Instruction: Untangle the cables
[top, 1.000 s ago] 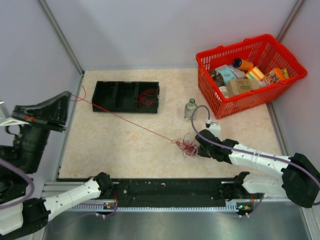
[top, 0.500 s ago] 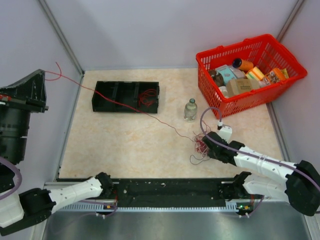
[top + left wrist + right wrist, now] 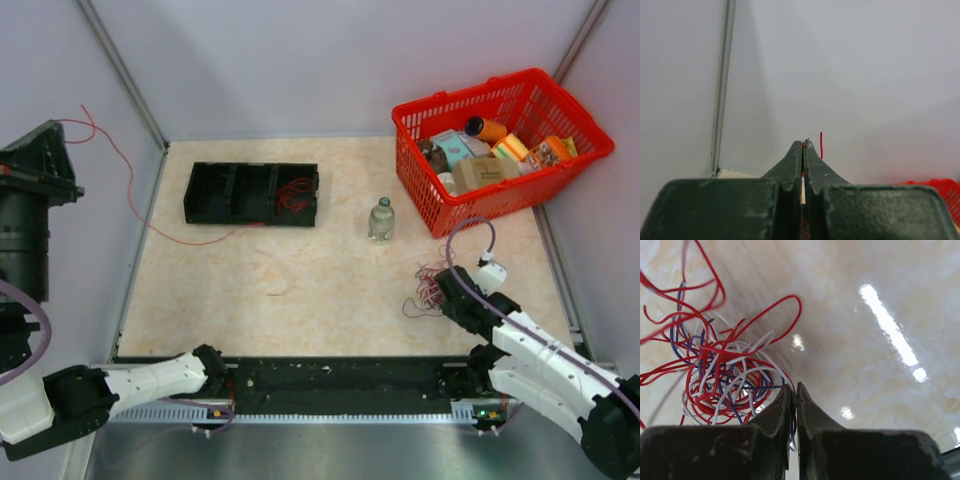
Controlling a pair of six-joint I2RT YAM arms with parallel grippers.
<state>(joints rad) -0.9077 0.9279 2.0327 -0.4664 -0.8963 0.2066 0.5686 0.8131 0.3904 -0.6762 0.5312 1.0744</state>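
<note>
My left gripper (image 3: 803,145) pinches a long thin red wire (image 3: 821,146); my right gripper (image 3: 794,389) clamps a red-white-blue wire tangle (image 3: 725,377).

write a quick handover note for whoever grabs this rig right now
Left pincer: shut on a red wire, raised high at the far left. The wire hangs slack down to the table by the tray, apart from the tangle.
Right pincer: shut on the tangle of red, white and blue wires, low on the table at the near right.
Done: that red wire is out of the tangle. A red bunch lies in the tray's right compartment.
Left: put the red wire down, probably in the tray, then separate the wires in the tangle.
</note>
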